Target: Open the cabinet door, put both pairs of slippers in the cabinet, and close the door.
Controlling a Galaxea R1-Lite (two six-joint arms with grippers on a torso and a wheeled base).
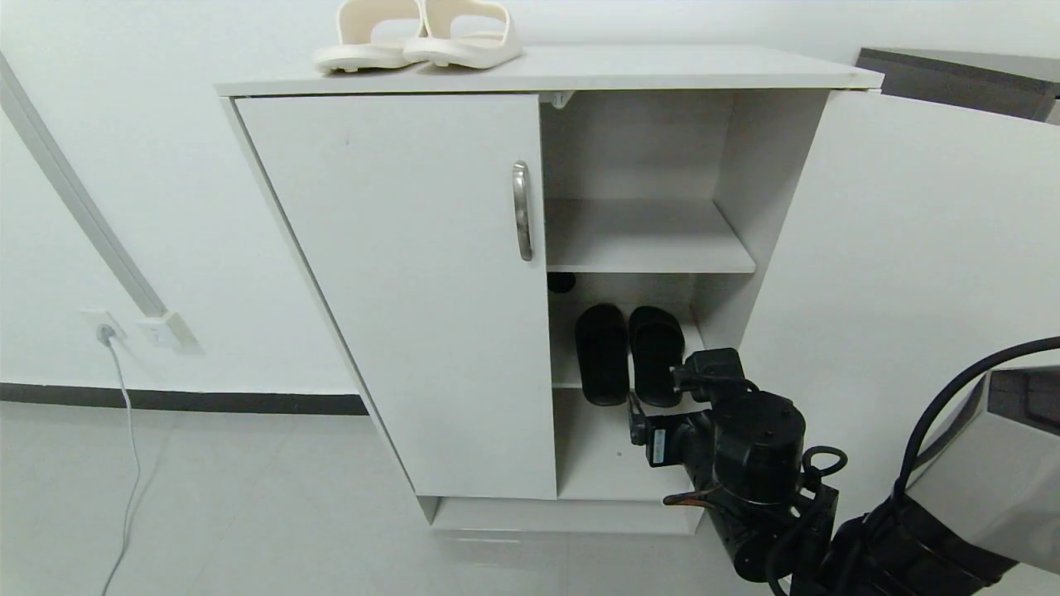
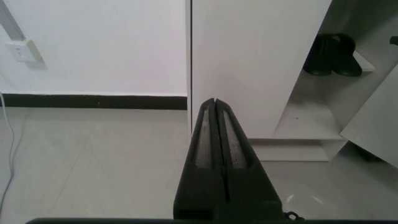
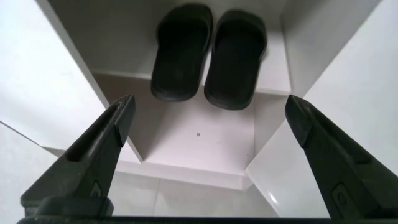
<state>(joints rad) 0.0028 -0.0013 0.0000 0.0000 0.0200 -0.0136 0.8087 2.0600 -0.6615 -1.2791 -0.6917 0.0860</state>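
A white cabinet stands against the wall, its left door closed and its right door swung wide open. A pair of black slippers lies side by side on the middle shelf, toes inward. A cream pair of slippers rests on the cabinet top at the left. My right gripper is open and hangs just in front of the black slippers, below their shelf edge, holding nothing. My left gripper is shut and empty, low over the floor before the closed door, with the black slippers off to one side.
The upper shelf and the bottom compartment hold nothing. A wall socket with a white cable trailing onto the grey floor lies to the left. A dark grey piece of furniture shows behind the open door.
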